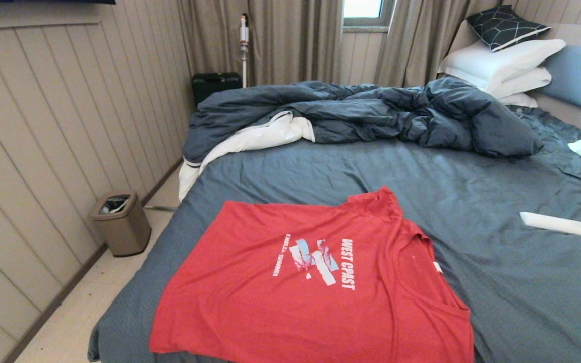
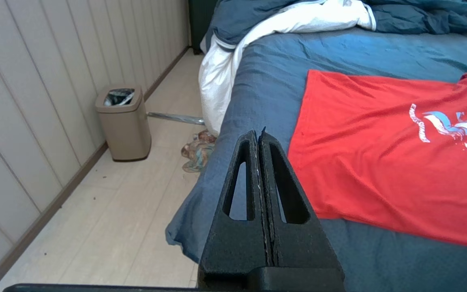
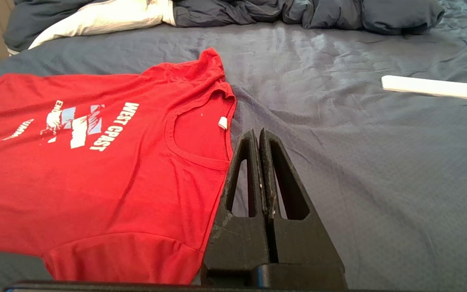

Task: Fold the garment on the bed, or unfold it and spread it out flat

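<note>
The garment, a red T-shirt with white "WEST COAST" lettering, lies spread print-up on the near part of the bed, its neck toward the right and its hem toward the left edge. Neither arm shows in the head view. My left gripper hangs shut and empty over the bed's left edge, just beside the garment near its hem. Shut and empty too, my right gripper hovers over bare sheet beside the garment at its neckline and small white label.
A rumpled dark blue duvet lies across the far half of the bed, with white pillows by the headboard. A flat white object rests on the sheet at the right. On the floor at the left stand a beige bin and a crumpled cloth.
</note>
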`<state>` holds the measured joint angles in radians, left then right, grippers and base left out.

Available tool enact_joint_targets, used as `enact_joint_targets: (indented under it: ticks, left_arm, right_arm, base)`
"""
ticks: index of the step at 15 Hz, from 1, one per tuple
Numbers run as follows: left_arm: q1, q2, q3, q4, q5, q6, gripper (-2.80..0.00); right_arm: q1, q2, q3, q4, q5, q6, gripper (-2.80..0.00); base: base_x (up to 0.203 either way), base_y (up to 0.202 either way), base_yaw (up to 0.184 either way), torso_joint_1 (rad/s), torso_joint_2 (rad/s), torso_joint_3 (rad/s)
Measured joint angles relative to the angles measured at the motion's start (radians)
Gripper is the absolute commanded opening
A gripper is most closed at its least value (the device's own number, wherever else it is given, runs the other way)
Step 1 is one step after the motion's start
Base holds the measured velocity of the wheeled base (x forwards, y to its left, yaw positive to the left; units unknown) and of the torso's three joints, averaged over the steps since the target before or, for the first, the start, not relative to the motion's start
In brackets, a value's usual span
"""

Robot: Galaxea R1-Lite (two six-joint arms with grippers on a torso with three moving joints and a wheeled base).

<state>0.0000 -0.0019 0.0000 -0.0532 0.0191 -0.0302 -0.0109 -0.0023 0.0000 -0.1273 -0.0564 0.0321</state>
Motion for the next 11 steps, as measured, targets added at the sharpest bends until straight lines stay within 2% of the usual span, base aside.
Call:
enact_joint_targets:
  ticks: [11]
  left_arm:
    - [0.0,0.0,0.0,0.0,0.0,0.0,-2.8]
  right_arm:
    - [-0.001,0.0,0.0,0.0,0.0,0.005,-2.8]
  base:
    - [0.0,0.0,0.0,0.0,0.0,0.0]
